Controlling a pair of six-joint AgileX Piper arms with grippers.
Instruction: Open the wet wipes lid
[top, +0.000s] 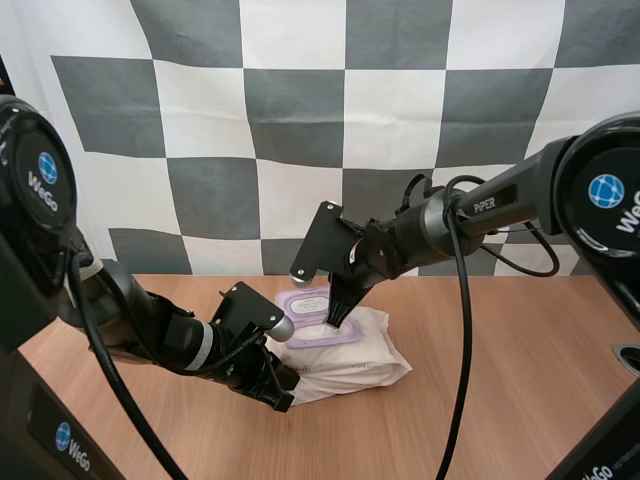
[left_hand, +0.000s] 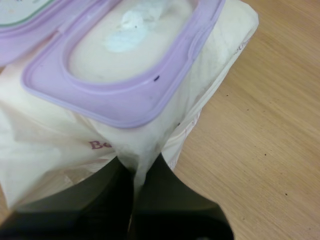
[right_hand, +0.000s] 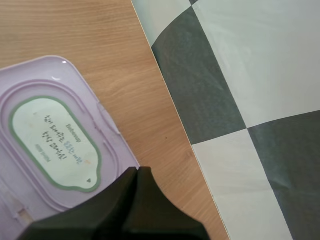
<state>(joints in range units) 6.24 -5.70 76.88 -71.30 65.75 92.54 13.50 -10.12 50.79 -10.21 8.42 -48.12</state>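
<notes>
A white pack of wet wipes (top: 355, 368) lies on the wooden table (top: 500, 400). Its purple lid (top: 303, 301) is flipped back toward the backdrop, and the oval opening shows a white wipe (left_hand: 134, 24) inside the purple frame (left_hand: 125, 102). My left gripper (top: 285, 394) sits at the pack's near-left end, its fingers pinching a fold of the wrapper (left_hand: 136, 172). My right gripper (top: 336, 322) points down over the opening with its fingers together as one wedge, holding nothing. In the right wrist view those tips (right_hand: 138, 172) hang beside the lid (right_hand: 55, 140), whose green-rimmed label faces up.
Bare wood surrounds the pack on the right and front. The table's back edge runs just behind the open lid.
</notes>
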